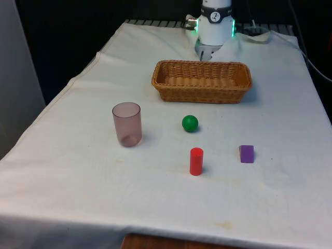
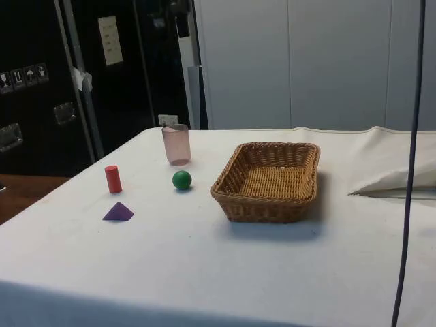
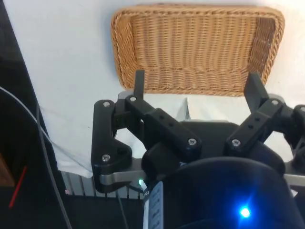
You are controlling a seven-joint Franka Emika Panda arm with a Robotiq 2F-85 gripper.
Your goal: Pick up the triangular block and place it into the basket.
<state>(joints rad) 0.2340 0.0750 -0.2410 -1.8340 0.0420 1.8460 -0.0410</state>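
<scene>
No legible text or numbers anywhere, only handling-symbol labels on the black case.

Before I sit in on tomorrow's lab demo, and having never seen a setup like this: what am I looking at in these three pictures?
It is one moment from three cameras. One looks across a white-clothed table at a white robot arm; one looks from the side; one rides on the wrist. That wrist picture shows the black two-finger gripper, open and holding nothing, above the near edge of a wicker basket, which has nothing in it. Also on the cloth: a pinkish see-through cup, a green ball, a red cylinder and a purple triangular block, which is meant to go into the basket.
</scene>
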